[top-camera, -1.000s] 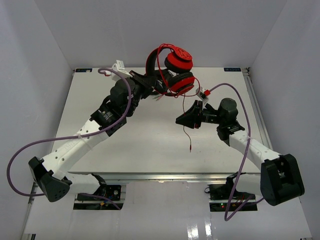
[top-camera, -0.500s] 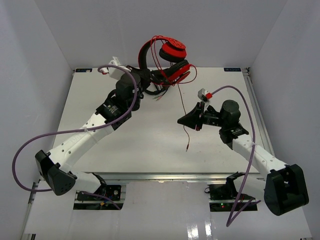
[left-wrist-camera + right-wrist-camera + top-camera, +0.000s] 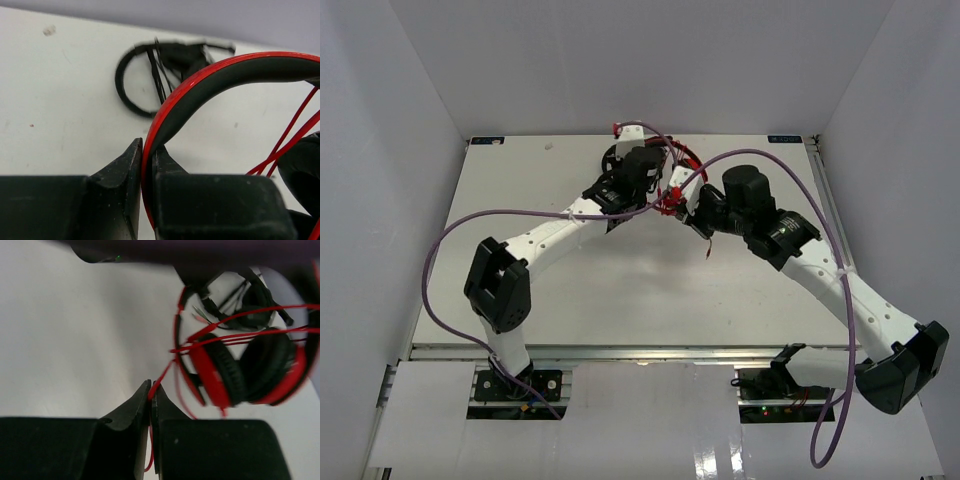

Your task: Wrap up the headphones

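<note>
White table [image 3: 510, 170]; headphones [image 3: 225, 72] headband arcs up from left end effector [image 3: 147, 147]

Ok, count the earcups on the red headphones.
2, both in the right wrist view, side by side: the first earcup nearest the right claw, the second earcup to its right. From above they are mostly hidden.
</note>
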`<state>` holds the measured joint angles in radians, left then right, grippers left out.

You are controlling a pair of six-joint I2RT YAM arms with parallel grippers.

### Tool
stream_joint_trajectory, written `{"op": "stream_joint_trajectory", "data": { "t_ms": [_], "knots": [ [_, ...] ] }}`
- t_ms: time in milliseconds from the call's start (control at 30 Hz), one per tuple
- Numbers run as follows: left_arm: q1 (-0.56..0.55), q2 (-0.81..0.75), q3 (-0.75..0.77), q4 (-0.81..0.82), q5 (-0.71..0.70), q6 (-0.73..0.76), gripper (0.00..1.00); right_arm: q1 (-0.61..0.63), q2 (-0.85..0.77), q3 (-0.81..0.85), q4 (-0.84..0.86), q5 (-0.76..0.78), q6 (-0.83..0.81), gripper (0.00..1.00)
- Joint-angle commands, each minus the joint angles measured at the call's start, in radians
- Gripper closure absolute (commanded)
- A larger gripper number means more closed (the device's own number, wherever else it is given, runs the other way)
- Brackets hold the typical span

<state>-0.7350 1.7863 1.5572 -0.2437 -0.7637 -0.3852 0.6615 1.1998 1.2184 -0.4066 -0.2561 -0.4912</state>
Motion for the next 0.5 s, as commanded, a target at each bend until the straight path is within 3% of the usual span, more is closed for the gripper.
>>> {"op": "stream_joint_trajectory", "data": {
  "t_ms": [0,267,367,467],
  "knots": [
    [-0.023,-0.045,-0.082,-0.051,0.207,0.162,1.00,0.032,-0.006,0.028,-0.074,0.374,-0.261,0.92],
    [-0.027,-0.228,-0.317,-0.025,0.697,0.280,1.00,0.032,-0.068,-0.219,0.175,0.481,-0.420,0.89],
    [-0.027,-0.274,-0.393,-0.007,0.903,0.326,1.00,0.023,-0.081,-0.271,0.238,0.450,-0.420,0.86],
    [-0.027,-0.312,-0.427,0.002,0.991,0.324,1.00,0.001,-0.088,-0.299,0.250,0.350,-0.377,0.86]
  ]
}}
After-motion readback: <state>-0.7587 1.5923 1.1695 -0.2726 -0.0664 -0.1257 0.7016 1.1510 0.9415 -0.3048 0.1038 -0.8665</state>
